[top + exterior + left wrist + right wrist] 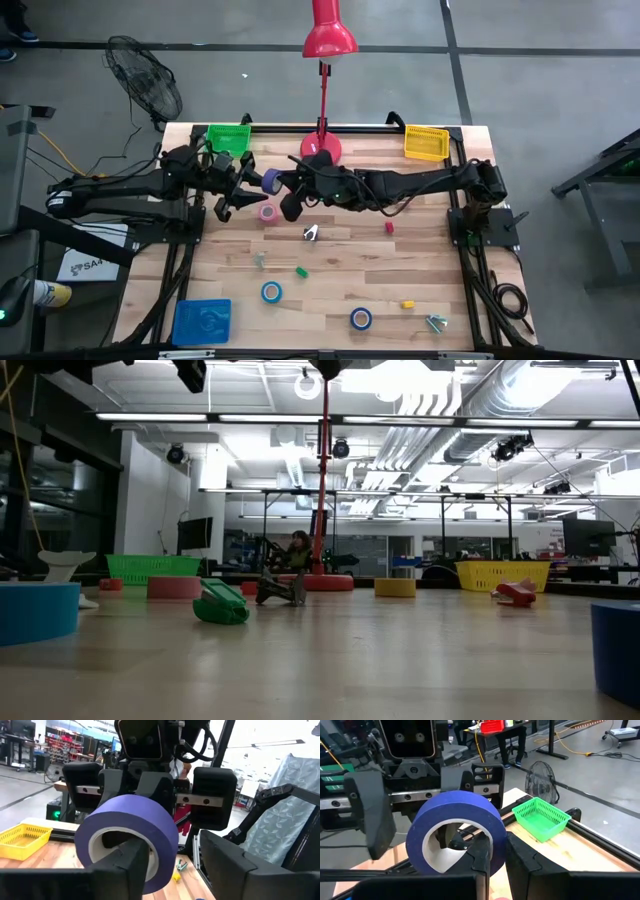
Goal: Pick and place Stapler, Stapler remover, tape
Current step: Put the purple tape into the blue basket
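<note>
In the low view both arms are cut off by the top edge, and the purple tape roll (271, 180) is out of sight.

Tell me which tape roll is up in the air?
The purple roll, held in the right claw between the arms. The pink and blue rolls lie on the table.

Purple tape roll (271, 180), pink roll (267, 212), green basket (229, 138), yellow basket (426, 143), red lamp (329, 38)
</note>
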{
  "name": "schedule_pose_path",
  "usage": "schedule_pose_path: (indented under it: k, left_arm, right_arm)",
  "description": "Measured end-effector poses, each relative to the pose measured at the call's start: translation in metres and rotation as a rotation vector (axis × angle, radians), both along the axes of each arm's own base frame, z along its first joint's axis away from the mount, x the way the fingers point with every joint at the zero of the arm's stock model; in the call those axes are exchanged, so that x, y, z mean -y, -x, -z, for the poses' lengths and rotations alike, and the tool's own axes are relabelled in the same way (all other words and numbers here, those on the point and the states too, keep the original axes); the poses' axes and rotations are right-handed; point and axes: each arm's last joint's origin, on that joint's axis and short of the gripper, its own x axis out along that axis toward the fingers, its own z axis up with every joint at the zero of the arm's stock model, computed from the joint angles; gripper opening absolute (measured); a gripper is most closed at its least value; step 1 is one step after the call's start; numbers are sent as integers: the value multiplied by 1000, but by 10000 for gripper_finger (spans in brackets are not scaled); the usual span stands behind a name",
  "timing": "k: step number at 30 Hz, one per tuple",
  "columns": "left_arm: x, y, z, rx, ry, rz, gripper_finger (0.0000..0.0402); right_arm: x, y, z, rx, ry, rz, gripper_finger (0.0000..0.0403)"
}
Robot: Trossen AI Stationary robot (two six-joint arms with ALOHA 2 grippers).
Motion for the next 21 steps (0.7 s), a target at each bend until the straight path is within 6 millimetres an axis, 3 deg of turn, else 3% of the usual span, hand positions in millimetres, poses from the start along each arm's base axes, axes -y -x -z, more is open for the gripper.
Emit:
schedule_pose_path:
  k: [10,16,21]
  left_arm:
    - [0,0,1,-10,-14,13,35]
    - [1,-1,4,-34,-24,16,35]
    - [1,0,5,-43,-29,16,35]
  right_arm:
    - [0,0,2,-14,-8,-7,26]
    - [-1,0,3,-25,-15,-54,31]
    - [-1,3,1,-46,-9,-90,96]
